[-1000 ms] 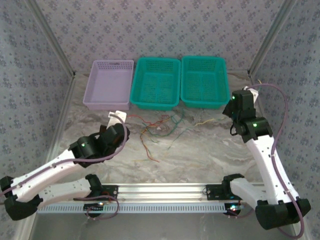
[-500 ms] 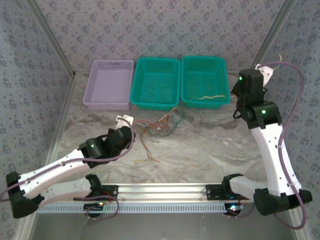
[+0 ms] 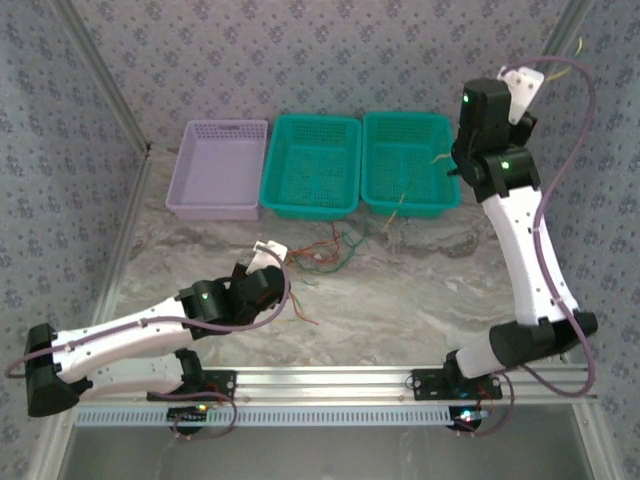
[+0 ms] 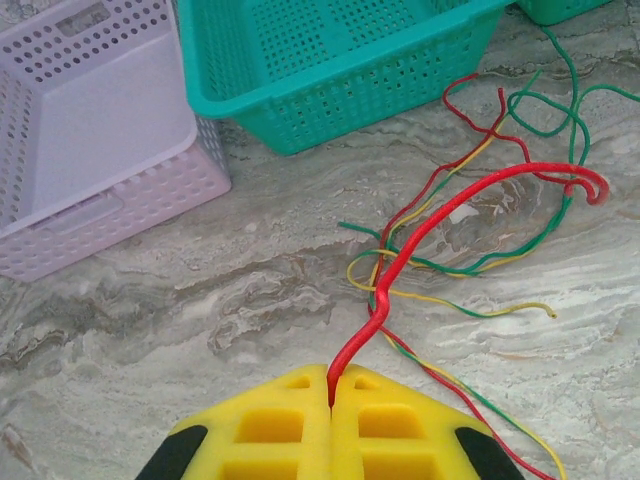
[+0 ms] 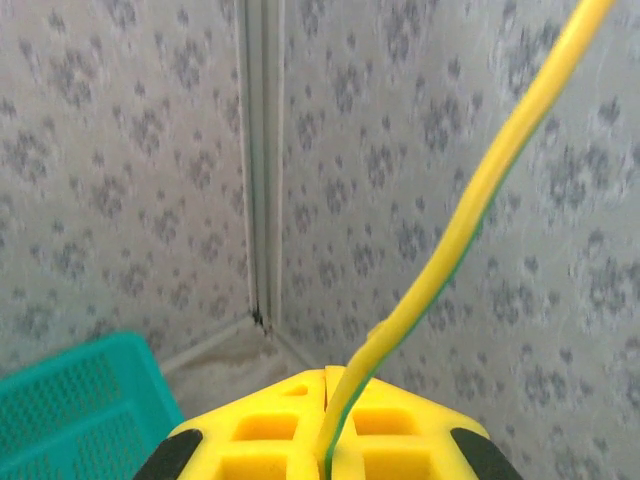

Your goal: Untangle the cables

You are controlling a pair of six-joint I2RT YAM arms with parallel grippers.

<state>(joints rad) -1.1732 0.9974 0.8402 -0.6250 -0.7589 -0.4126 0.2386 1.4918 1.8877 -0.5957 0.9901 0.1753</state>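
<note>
**Work surface.** The marble-patterned table (image 3: pixel 430 290) is enclosed by patterned walls (image 3: pixel 300 50).

**Arms.** The left arm (image 3: pixel 130 335) lies low, reaching toward the table's middle. The right arm (image 3: pixel 525 240) stands raised toward the back right corner.

**Baskets.** Three stand in a row along the back edge: lilac basket (image 3: pixel 215 170) on the left, middle teal basket (image 3: pixel 312 165), right teal basket (image 3: pixel 408 160). Neighbouring rims sit just beside one another.

**Cables.** The cables (image 3: pixel 325 250) lie in a loose tangle on the table just in front of the middle teal basket (red, green and yellow strands can be told apart in the left wrist view). They cross one another repeatedly.

- Red cable (image 4: pixel 440 215): rises from the left fingertips, arcs to the right above the tangle and ends in a small hook.
- Yellow-green cable (image 5: pixel 470 200): runs up and to the right from the right fingertips, in front of the wall. In the top view a thin yellow strand (image 3: pixel 400 205) hangs past the front rim of the right teal basket.

**End effectors.**

- Left gripper (image 4: pixel 330 395): jaws pressed together, pinching the red cable.
- Right gripper (image 5: pixel 328 385): jaws pressed together, pinching the yellow-green cable, held high above the right teal basket.
</note>
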